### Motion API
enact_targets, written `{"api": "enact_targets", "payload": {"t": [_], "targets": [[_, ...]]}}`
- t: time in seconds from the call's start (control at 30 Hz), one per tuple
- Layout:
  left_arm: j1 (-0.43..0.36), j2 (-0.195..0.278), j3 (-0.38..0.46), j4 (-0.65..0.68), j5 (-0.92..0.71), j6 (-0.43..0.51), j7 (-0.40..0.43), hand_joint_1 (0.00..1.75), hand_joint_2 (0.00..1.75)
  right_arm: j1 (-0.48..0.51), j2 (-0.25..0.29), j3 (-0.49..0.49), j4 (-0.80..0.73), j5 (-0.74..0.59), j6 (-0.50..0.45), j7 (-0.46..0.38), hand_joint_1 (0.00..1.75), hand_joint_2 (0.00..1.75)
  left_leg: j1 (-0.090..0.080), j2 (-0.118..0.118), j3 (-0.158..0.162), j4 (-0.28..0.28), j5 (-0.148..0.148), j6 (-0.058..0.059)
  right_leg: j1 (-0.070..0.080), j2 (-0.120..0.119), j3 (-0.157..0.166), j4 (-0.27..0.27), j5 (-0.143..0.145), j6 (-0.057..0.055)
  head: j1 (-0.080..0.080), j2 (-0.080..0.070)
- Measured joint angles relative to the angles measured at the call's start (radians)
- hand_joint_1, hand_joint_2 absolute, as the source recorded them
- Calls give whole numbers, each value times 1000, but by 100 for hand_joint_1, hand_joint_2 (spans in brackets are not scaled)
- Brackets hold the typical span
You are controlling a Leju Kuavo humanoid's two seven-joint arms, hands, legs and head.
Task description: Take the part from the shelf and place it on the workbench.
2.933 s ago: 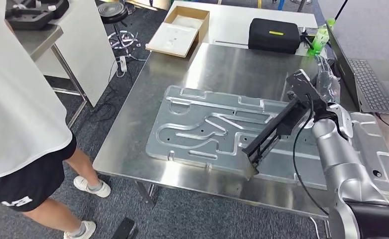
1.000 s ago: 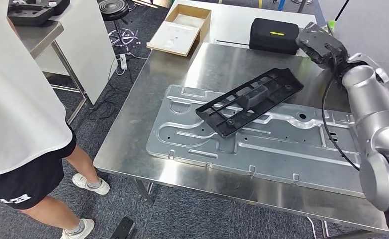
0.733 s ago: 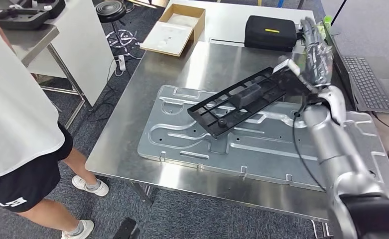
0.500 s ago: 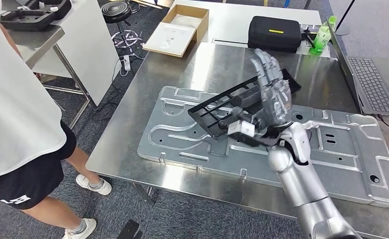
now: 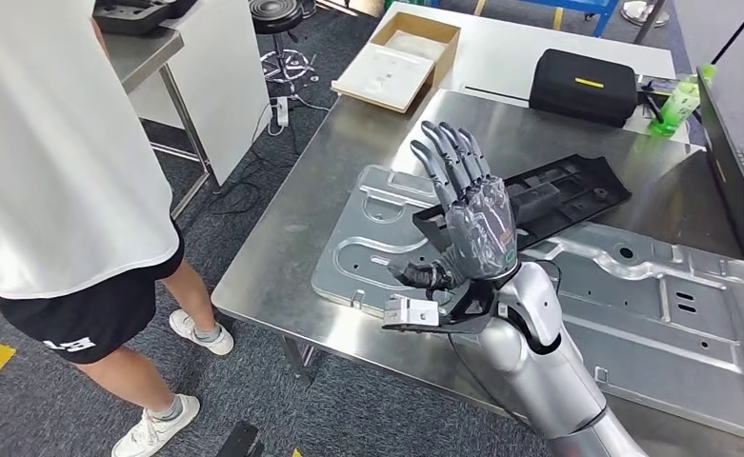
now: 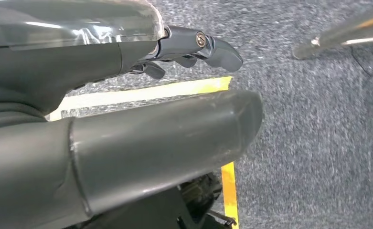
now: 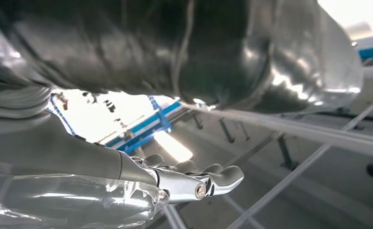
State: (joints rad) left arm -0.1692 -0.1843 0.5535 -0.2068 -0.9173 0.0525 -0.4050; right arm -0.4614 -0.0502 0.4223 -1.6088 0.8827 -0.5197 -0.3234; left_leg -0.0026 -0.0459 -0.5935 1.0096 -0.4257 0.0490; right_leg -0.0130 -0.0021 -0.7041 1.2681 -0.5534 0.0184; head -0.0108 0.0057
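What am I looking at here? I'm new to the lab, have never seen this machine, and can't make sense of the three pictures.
It is a humanoid robot with two silver arms, each ending in a many-fingered hand. The wide picture comes from a camera high on its body, looking forward and down. There the right hand is raised with its fingers spread, holding nothing. Behind it a black part lies on a large stamped metal panel, which rests on the steel workbench. Farther back are a black case, a green bottle and an open cardboard box. A person stands beside the bench.

The other two pictures come from cameras at the wrists, close behind each hand. One shows the left hand hanging above grey carpet with yellow tape; it holds nothing. The other shows the right hand from close up.
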Motion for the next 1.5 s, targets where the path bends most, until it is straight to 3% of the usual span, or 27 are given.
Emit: {"api": "enact_targets", "payload": {"t": [0.03,0.1,0.17,0.23,0.3,0.4,0.43,0.47,0.5,0.6,0.67,0.73,0.8,0.87,0.93,0.97,1.0,1.03,1.1,1.17,1.23,1.27,1.3,1.33,1.4,1.47,1.5], "targets": [[1,0,0,0,0,0,0,0,0,1,0,1,-2,0,0,0,0,0,0,-12,0,3,-1,-1,0,10,31,-63,38,-4,0,0],[2,-1,2,0,2,0,-1,0,0,1,0,4,-7,0,-1,1,0,0,-1,-31,-4,10,-3,-7,0,47,90,-187,86,-12,0,0],[3,-2,4,0,6,2,-1,0,0,2,0,9,-11,0,-2,1,0,0,1,-46,-11,12,-2,-17,2,62,108,-231,91,-16,0,0],[8,0,8,0,11,3,-2,0,0,3,1,15,-12,-2,-3,3,0,0,4,-59,-14,10,0,-28,1,43,111,-238,96,-21,0,0],[15,4,12,0,14,3,-3,0,0,3,4,20,-12,-5,-8,5,0,0,2,-36,-28,40,-22,-40,-5,23,119,-250,101,-33,-1,0],[18,7,18,0,16,3,-4,0,0,9,6,25,-12,-11,-17,5,0,0,7,25,-108,213,-113,-55,-5,-13,122,-255,101,-41,-4,0],[19,8,20,0,17,3,-4,0,0,11,6,26,-12,-13,-17,5,0,0,11,33,-133,265,-131,-60,-5,-26,121,-254,100,-41,-4,0],[21,9,21,0,17,3,-4,0,0,13,6,28,-12,-14,-18,5,0,0,14,37,-143,286,-131,-63,-5,-38,121,-253,98,-40,-3,0],[23,10,22,0,16,3,-4,0,0,14,6,30,-12,-15,-18,5,0,0,17,41,-132,268,-113,-66,-5,-49,121,-251,96,-38,-3,0],[23,14,23,0,16,3,-4,0,0,14,6,33,-12,-18,-22,5,0,0,15,84,-30,72,-28,-62,-4,-79,126,-244,87,-27,-3,0],[21,16,24,0,16,3,-4,0,0,14,7,33,-12,-18,-26,5,0,0,8,99,-1,12,-17,-50,0,-95,130,-242,83,-17,-3,0],[22,17,25,0,15,3,-3,0,0,13,8,34,-13,-18,-29,5,0,0,6,79,-3,11,-13,-36,2,-108,133,-244,81,-6,-3,0],[23,17,25,0,16,2,-3,0,0,10,9,35,-15,-17,-31,5,0,0,9,61,-2,4,-8,-25,-3,-81,126,-222,61,4,-3,0],[19,17,26,0,17,2,-2,0,0,7,10,35,-17,-16,-32,5,0,0,11,45,-2,1,-3,-16,-7,-33,92,-144,11,9,-3,0],[14,17,28,0,17,2,-3,0,0,6,10,35,-16,-16,-33,4,0,0,9,22,-4,3,-2,-10,-6,-12,33,-23,-39,8,-3,0],[13,17,29,0,18,2,-4,0,0,7,10,35,-14,-16,-33,4,0,0,8,8,-4,4,-2,-8,-6,-7,13,15,-45,7,-3,0],[13,17,30,0,18,2,-6,0,0,6,10,35,-12,-17,-33,3,0,0,6,-6,-5,6,-3,-8,-6,-3,9,17,-30,5,-3,0],[14,17,31,0,20,2,-8,0,0,5,10,36,-10,-18,-33,2,0,0,6,-20,-5,9,-3,-8,-6,3,24,-23,4,1,-3,0],[14,17,32,0,23,3,-13,0,0,1,11,38,-7,-21,-33,0,0,0,4,-45,-7,13,-5,-11,-7,42,77,-149,70,-10,-3,0],[14,16,34,0,27,3,-16,0,0,-3,11,41,-5,-24,-33,-2,0,0,7,-66,-15,17,-4,-20,-6,76,106,-222,90,-15,-3,0],[18,17,38,0,29,4,-16,0,0,-4,11,43,-2,-29,-34,-4,0,0,11,-88,-22,14,0,-34,-5,67,112,-234,88,-17,-3,0],[22,19,41,0,30,5,-16,0,0,-5,12,45,0,-33,-35,-5,0,0,11,-86,-23,16,-1,-41,-6,55,116,-239,90,-20,-3,0],[26,20,43,0,31,6,-16,0,0,-5,13,46,1,-36,-36,-7,0,0,9,-68,-29,29,-10,-46,-9,43,121,-245,92,-25,-4,0],[28,22,44,0,31,6,-16,0,0,-5,14,48,2,-38,-37,-8,0,0,7,-40,-43,60,-29,-50,-11,29,126,-251,93,-30,-5,0],[29,23,47,0,32,7,-15,0,0,-4,15,49,6,-38,-38,-9,0,0,10,18,-99,175,-85,-58,-9,1,130,-253,92,-37,-7,0],[31,23,48,0,33,8,-15,0,0,-1,14,50,10,-39,-38,-9,0,0,16,35,-152,275,-117,-66,-7,-27,130,-249,88,-38,-7,0],[35,23,48,0,33,9,-14,0,0,0,14,50,13,-39,-38,-10,0,0,18,38,-156,281,-108,-68,-7,-40,130,-247,85,-37,-7,0]]}}
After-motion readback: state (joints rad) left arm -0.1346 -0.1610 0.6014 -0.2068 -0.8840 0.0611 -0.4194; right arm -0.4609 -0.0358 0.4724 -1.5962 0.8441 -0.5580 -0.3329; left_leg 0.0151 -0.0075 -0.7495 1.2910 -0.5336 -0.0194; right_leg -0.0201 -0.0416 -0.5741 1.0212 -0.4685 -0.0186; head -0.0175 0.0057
